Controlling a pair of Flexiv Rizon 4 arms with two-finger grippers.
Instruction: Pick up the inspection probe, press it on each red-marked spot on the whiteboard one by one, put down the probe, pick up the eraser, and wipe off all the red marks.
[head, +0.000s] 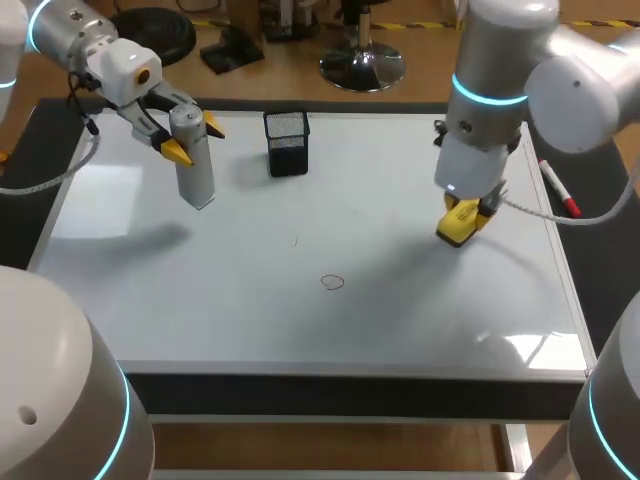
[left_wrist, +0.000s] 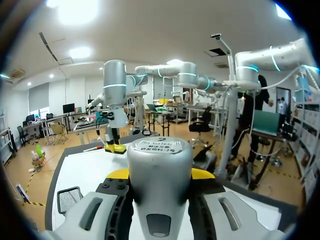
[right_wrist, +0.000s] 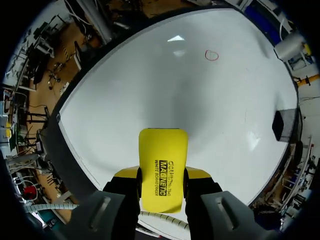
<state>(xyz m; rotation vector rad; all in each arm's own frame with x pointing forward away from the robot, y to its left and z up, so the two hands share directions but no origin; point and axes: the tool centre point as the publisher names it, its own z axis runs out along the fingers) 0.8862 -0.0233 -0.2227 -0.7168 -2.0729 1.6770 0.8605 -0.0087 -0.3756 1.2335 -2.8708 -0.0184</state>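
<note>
Left claw (head: 195, 138) clamps probe (head: 195, 168), right claw (right_wrist: 162, 175) clamps eraser (right_wrist: 162, 150), each near a whiteboard (head: 300, 320) side edge.

Silver-grey arms (head: 530, 70) with cyan rings (head: 488, 96) and pale cables (head: 590, 215) end in the dark, yellow-tipped left claw (head: 195, 140) and right claw (head: 462, 222).
</note>
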